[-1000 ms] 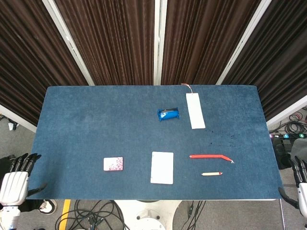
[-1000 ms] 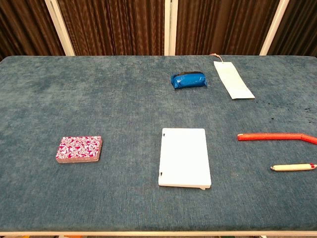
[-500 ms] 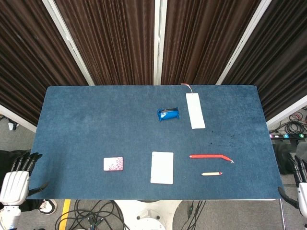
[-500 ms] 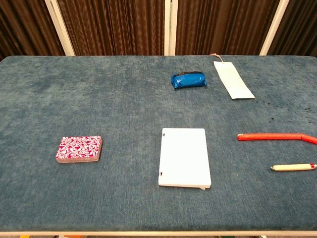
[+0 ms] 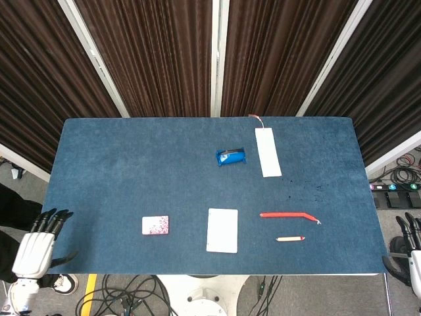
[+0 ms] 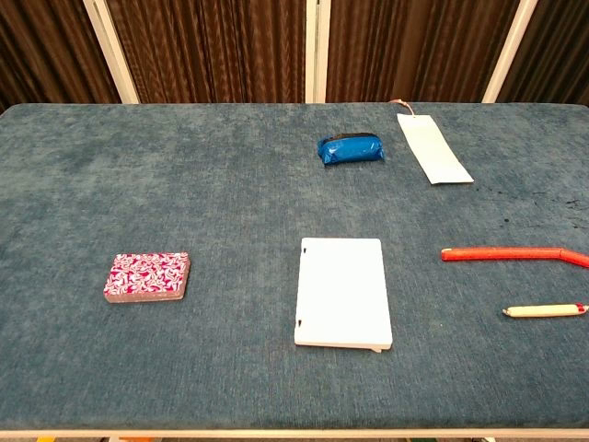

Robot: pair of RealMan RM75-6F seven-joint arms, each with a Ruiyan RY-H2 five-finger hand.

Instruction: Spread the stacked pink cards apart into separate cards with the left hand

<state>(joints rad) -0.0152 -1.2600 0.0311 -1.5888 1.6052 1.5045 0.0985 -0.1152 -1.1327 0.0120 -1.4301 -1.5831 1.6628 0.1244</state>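
Note:
The stack of pink patterned cards (image 5: 155,225) (image 6: 147,277) lies flat and squared up on the blue table (image 5: 131,171), near the front left. My left hand (image 5: 38,247) hovers off the table's front left corner, fingers apart and holding nothing, well left of the cards. At the far right edge of the head view, my right hand (image 5: 413,253) shows only in part, beyond the table's front right corner, fingers spread with nothing in them. The chest view shows neither hand.
A white notepad (image 5: 222,230) lies right of the cards. Further right are a red bent stick (image 5: 288,215) and a small pencil (image 5: 289,238). A blue pouch (image 5: 231,157) and a white tag (image 5: 268,152) sit toward the back.
My left hand has shifted right and slightly toward the table's corner. The cards and other objects have not moved.

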